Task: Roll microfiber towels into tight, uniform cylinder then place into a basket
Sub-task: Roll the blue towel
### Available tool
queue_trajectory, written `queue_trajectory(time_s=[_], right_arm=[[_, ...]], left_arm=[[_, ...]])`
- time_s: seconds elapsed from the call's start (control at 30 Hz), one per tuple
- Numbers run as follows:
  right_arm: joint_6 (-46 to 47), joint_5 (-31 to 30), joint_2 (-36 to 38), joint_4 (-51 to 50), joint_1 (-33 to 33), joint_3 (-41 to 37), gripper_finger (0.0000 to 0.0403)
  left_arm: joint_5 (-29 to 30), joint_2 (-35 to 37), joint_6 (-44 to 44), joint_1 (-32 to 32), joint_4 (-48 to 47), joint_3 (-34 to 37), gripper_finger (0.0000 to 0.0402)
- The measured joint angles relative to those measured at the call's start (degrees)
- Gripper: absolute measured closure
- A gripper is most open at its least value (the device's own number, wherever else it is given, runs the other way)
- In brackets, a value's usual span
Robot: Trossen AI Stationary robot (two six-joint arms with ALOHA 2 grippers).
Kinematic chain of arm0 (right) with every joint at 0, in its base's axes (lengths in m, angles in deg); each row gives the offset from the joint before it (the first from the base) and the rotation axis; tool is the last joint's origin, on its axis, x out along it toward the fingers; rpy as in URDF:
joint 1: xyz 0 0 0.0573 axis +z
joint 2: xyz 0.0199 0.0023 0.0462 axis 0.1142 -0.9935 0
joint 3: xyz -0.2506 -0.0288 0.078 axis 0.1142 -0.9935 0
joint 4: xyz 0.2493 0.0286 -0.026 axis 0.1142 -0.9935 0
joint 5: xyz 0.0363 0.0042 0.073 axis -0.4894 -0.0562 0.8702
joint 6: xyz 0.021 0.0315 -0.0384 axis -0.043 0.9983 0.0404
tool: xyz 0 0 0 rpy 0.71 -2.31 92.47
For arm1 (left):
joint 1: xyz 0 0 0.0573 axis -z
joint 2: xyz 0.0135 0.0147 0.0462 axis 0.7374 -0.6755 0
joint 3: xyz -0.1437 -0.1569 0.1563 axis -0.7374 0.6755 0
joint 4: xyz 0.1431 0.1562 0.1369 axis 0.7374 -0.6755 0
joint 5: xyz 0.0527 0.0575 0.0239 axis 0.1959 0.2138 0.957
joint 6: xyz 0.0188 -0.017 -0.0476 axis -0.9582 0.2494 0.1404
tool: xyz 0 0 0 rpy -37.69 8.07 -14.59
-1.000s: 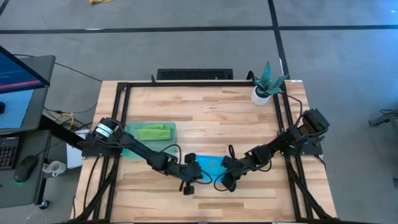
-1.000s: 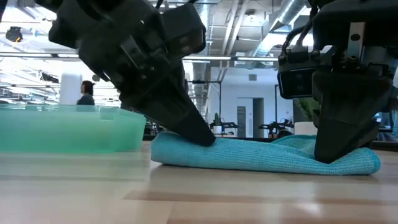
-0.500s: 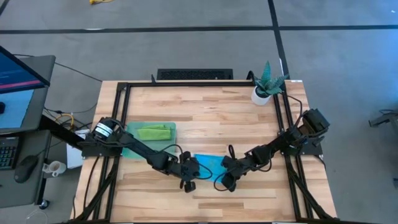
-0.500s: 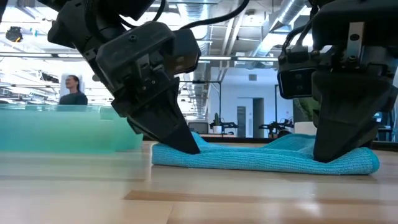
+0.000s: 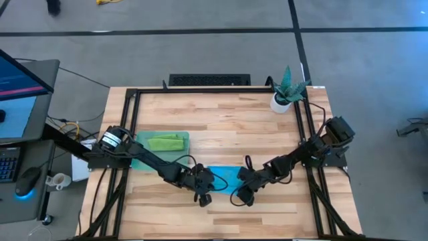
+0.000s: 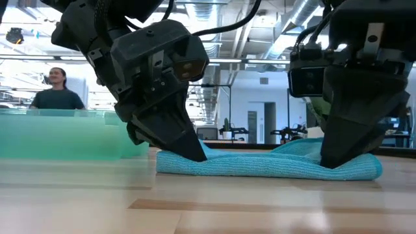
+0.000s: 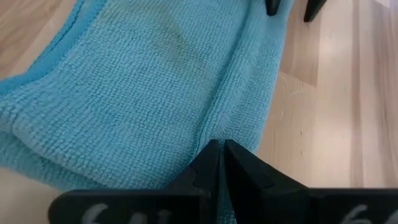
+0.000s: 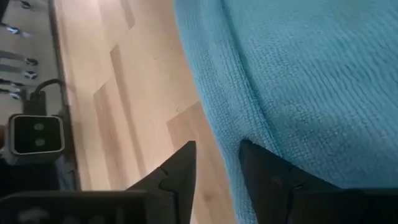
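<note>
The sky blue towel (image 5: pixel 225 177) lies folded flat on the wood near the table's front middle; in the low view (image 6: pixel 266 166) it is a low band. My left gripper (image 5: pixel 204 195) is shut, tips down on the towel's left near part (image 7: pixel 221 149). My right gripper (image 5: pixel 237 198) is open at the towel's right near edge (image 8: pixel 217 155). The lime green towel (image 5: pixel 166 142) lies rolled in the teal basket (image 5: pixel 142 161) at the left. My left gripper presses its shut fingertips (image 7: pixel 214 163) down on the towel's folded near edge (image 7: pixel 211 127), near its left end, slanting down from the left. The towel lies flat under them. My right gripper stands astride the towel's near edge (image 8: pixel 227 134), slanting down. One finger (image 8: pixel 261 171) rests on the cloth and the other (image 8: pixel 177 168) stands over the bare wood.
A potted plant (image 5: pixel 286 90) stands at the far right corner. Black frame rails (image 5: pixel 131 120) run along the table's sides. The basket's wall (image 6: pixel 65 136) rises left of the towel in the low view. A person (image 6: pixel 57 91) shows in the room behind.
My left gripper has slid a little toward the table's left along the towel, still shut, tipping more upright. The towel's right end has drawn in slightly toward the left; its left end has stayed put.
</note>
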Motion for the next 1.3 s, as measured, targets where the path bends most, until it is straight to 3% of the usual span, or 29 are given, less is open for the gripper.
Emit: queue_trajectory(time_s=[0.2,0.37,0.53,0.67,0.97,1.1,1.3], right_arm=[[-5.11,-1.33,4.18,-3.29,0.25,-0.17,0.0247],[-6.12,-5.52,10.5,-12.75,0.47,-0.17,0.0255],[-11.65,-13.48,18.34,-18.74,3.01,-0.17,0.0265],[-20.21,-23.28,22.2,-18.87,9.2,-0.13,0.0275],[-32.55,-41.13,21.74,-17.03,20.67,2.55,0.0286],[-39.74,-43.0,20.75,-19.19,22.65,6.77,0.0286],[-39.65,-42.51,17.01,-26.92,22.2,7.73,0.0286]], left_arm=[[1.08,0.0,2.05,-0.11,-0.06,0.02,0.0382],[1.42,-0.04,3.02,-0.11,-0.06,0.02,0.0382],[1.51,-0.05,3.13,-0.11,-0.06,0.04,0.0382],[1.6,-0.07,3.12,-0.11,-0.04,0.04,0.0382],[1.62,-0.11,3.58,-0.13,0.0,0.07,0.0382],[1.61,-0.11,3.62,-0.13,0.07,0.07,0.0382],[1.43,-0.13,3.71,-0.13,0.11,0.09,0.0382]])
